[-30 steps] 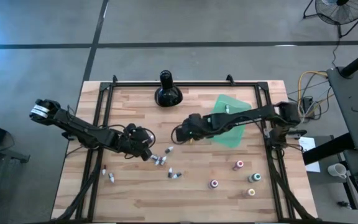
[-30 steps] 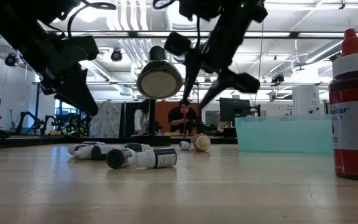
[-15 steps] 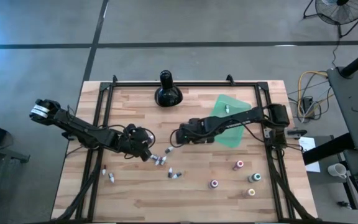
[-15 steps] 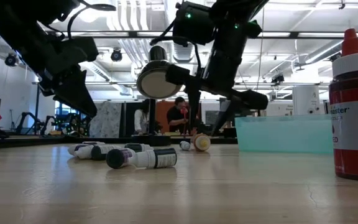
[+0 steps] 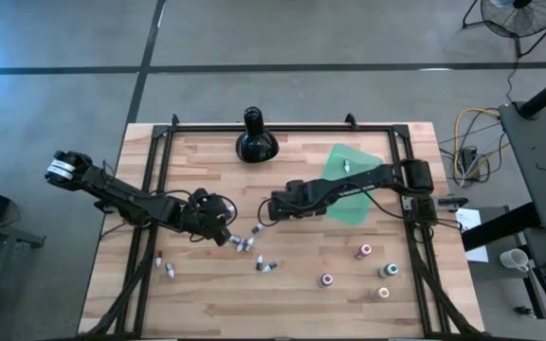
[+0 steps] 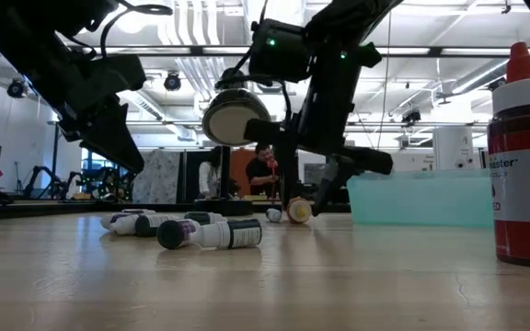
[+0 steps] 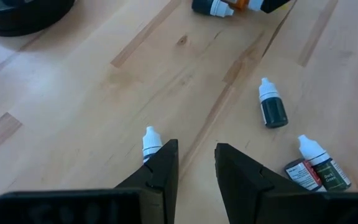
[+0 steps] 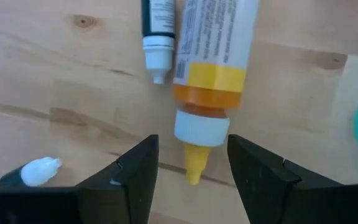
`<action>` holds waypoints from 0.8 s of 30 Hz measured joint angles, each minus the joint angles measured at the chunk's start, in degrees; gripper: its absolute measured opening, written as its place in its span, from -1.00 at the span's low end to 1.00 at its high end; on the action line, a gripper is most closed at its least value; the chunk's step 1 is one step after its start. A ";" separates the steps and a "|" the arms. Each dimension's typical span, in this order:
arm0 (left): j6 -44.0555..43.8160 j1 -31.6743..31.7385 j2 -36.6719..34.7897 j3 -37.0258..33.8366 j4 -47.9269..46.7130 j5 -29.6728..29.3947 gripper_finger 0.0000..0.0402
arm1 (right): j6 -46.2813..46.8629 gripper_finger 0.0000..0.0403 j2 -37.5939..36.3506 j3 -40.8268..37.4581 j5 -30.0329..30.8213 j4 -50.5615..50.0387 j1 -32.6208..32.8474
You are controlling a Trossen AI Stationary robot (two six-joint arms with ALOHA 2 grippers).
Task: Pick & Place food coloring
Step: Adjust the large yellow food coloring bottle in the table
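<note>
An orange-and-yellow food coloring dropper (image 8: pixel 209 74) lies on its side on the wooden table. My right gripper (image 8: pixel 192 149) hangs open just above it, pointing steeply down, a finger on either side of its yellow tip (image 8: pixel 194 167) without touching. In the high view this gripper (image 5: pixel 271 210) is near the table's middle. My left gripper (image 7: pixel 196 146) hovers open over bare wood at centre left (image 5: pixel 224 227), with a white-capped vial (image 7: pixel 149 140) beside one finger. Several small vials (image 5: pixel 243 244) lie scattered nearby.
Several larger bottles stand at the near right (image 5: pixel 365 251), a red one (image 6: pixel 523 156) close to the low camera. A teal-green plastic piece (image 5: pixel 354 180) lies under my right arm. A black bulbous long-necked object (image 5: pixel 254 142) stands at the far edge. A person shows beyond the table.
My right gripper has come down toward the table and tipped to point more steeply down, settling over the orange-and-yellow dropper's tip. My left arm has kept still, and no bottle has moved.
</note>
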 joint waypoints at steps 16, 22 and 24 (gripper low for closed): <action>-1.10 0.00 0.00 -0.11 0.00 -0.06 -0.60 | -2.41 -0.08 1.92 3.61 2.79 -3.08 -1.62; -1.69 0.00 0.00 -0.11 0.00 -0.05 -0.60 | -2.91 -0.08 1.92 3.54 2.57 -3.02 -1.56; -1.69 0.00 0.00 -0.11 0.00 -0.07 -0.60 | -3.56 -0.08 1.92 3.54 2.53 -3.07 -1.57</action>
